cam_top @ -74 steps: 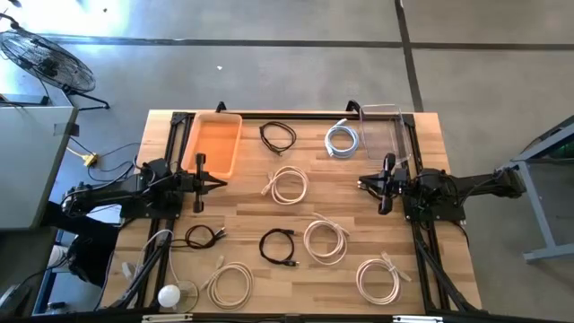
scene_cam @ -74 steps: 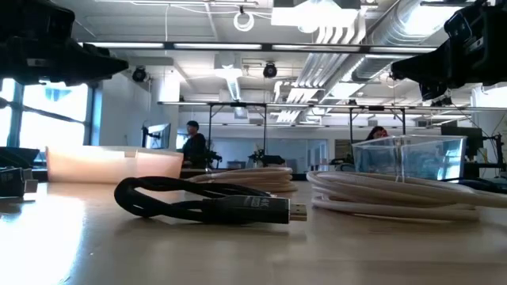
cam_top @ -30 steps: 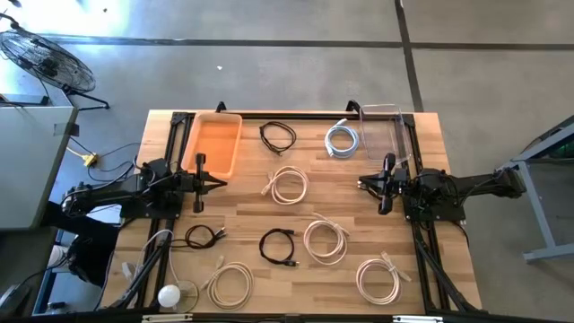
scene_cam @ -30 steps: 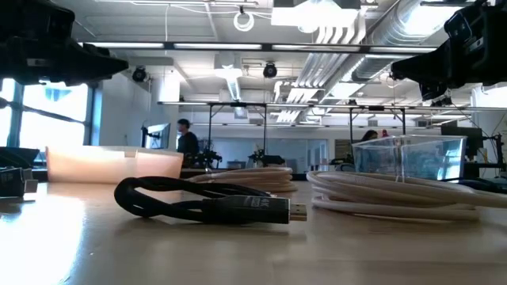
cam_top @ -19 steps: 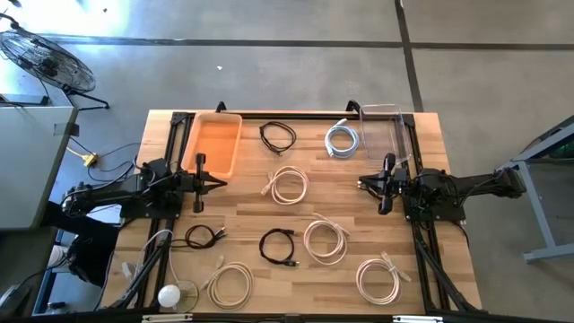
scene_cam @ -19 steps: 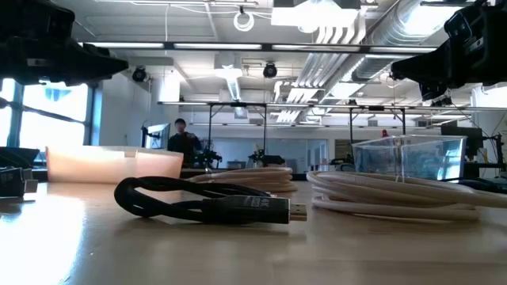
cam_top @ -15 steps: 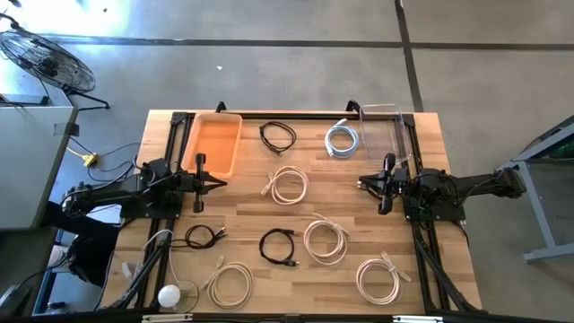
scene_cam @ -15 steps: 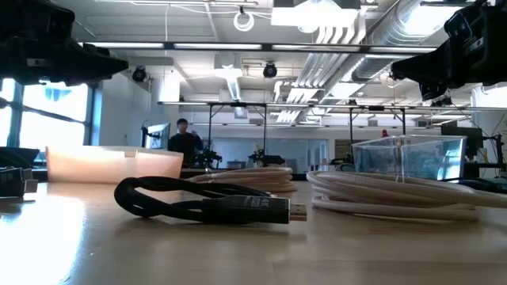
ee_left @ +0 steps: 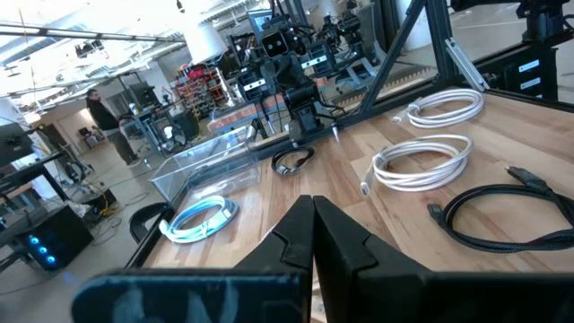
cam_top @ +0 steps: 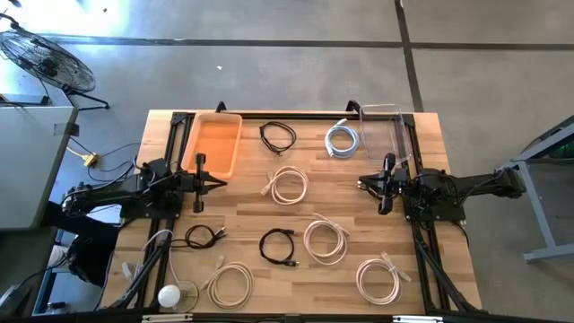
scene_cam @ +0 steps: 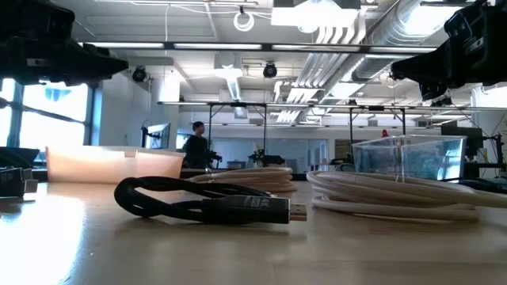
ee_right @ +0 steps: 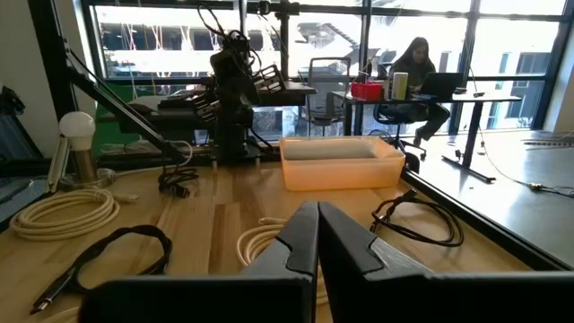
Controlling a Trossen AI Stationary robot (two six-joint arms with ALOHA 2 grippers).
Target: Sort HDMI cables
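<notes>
Sorting not begun: HDMI cables lie loose on the table, both bins empty; left gripper and right gripper hover closed, holding nothing.

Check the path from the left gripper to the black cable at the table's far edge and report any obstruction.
Nothing visible blocks it. The left gripper, shut, hangs beside the orange bin; the black cable lies past the bin's right wall, with bare wood between. The cream coil sits nearer, off that line.
</notes>
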